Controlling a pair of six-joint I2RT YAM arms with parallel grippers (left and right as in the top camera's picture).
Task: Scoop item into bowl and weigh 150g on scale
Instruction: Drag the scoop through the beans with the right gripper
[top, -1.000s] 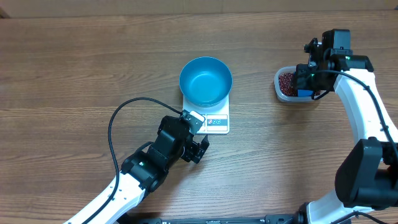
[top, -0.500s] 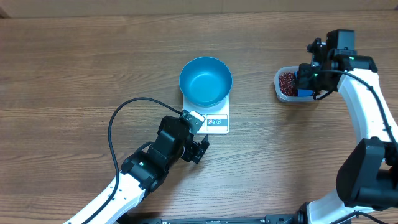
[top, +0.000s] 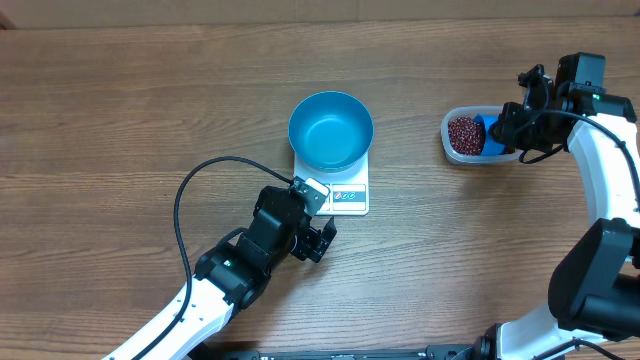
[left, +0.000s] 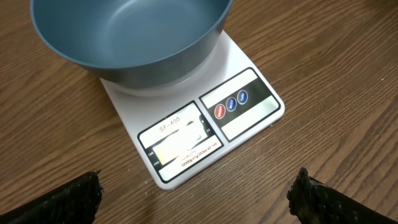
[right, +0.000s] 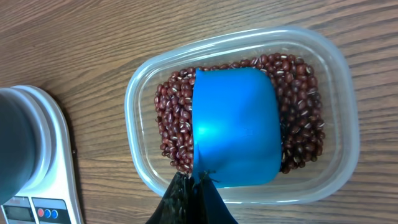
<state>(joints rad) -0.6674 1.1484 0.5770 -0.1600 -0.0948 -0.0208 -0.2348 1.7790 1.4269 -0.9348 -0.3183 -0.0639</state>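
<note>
Right hand (right: 194, 194) clenched on blue scoop (right: 236, 127) (among beans (right: 174, 118) in clear tub (right: 339, 81)); left hand (top: 320, 238) released, low before scale (left: 186, 140).

Table (top: 150, 120), overhead view: bowl (top: 331, 130) on scale (top: 348, 197) at frame centre, the scale's display edge showing below the bowl; tub (top: 446, 135) at upper right, well apart from the scale, holding beans (top: 463, 133) with scoop (top: 488, 134) lying on them toward the tub's right side.

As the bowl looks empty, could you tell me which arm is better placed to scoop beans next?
Right. The right gripper is shut on the blue scoop, which sits in the tub of beans. The left gripper hangs open by the scale, holding nothing.
</note>
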